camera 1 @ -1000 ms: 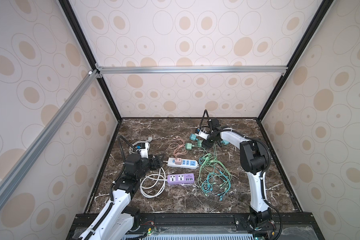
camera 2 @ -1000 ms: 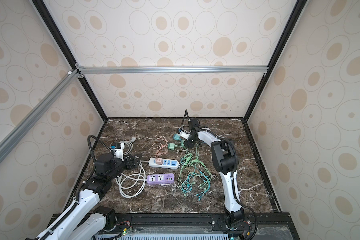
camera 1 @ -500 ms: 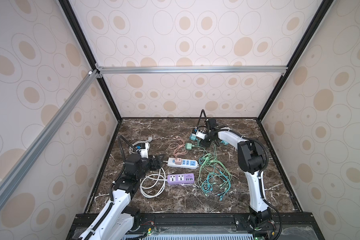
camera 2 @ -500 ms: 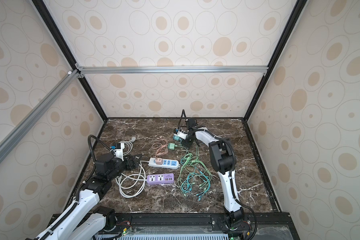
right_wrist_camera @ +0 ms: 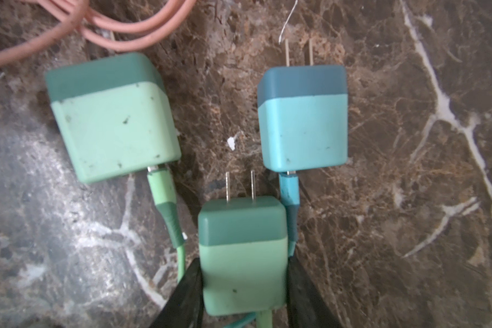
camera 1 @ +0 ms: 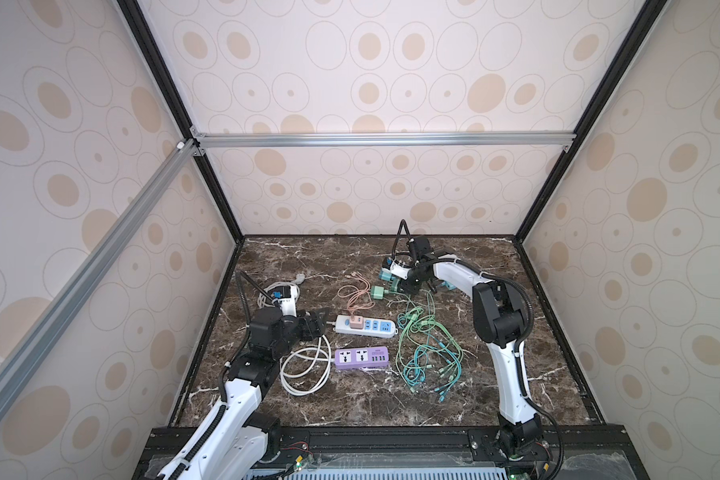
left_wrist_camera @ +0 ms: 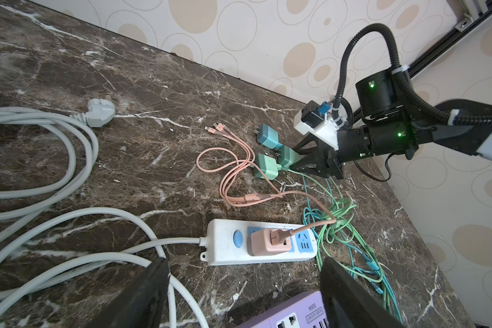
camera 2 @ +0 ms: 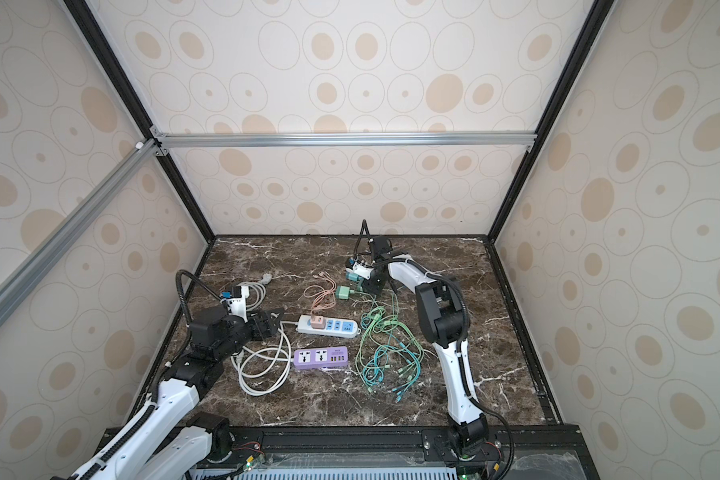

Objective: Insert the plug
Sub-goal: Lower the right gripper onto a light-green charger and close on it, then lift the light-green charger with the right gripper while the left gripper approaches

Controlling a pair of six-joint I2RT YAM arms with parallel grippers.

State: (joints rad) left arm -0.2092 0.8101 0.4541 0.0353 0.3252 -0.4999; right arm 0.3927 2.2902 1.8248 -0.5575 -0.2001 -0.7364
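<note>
The right pincer (right_wrist_camera: 243,262) sits low at about twelve o'clock on the surface (camera 1: 350,399), counting twelve as the back wall. Its jaws are drawn in against both flanks of a green plug (right_wrist_camera: 240,233) and seem to have it pinched near the cable end. The plug lies flat, its two prongs pointing away from the pincer.

Just beside it are a second green plug (right_wrist_camera: 111,119) at about eight o'clock from the pincer and a blue plug (right_wrist_camera: 303,119) at about ten. Their cords run down into the green cable tangle (camera 1: 427,349) at four o'clock.

Near the middle lies the white power strip (left_wrist_camera: 227,250), with a pink plug (left_wrist_camera: 270,241) already seated and blue sockets free beside it. The purple strip (camera 1: 361,358) is toward six. The left pincer (left_wrist_camera: 243,262) hovers at nine o'clock, jaws spread wide and holding nothing.

My worry is the cord. If it is snarled in that heap, lifting could drag the neighbours along or twist the plug in so low a grip. The prongs must also turn downward, so any slip would spoil the alignment. Nothing is bracing the white strip, so a push could slide it. The pink cable also crosses one free socket.
</note>
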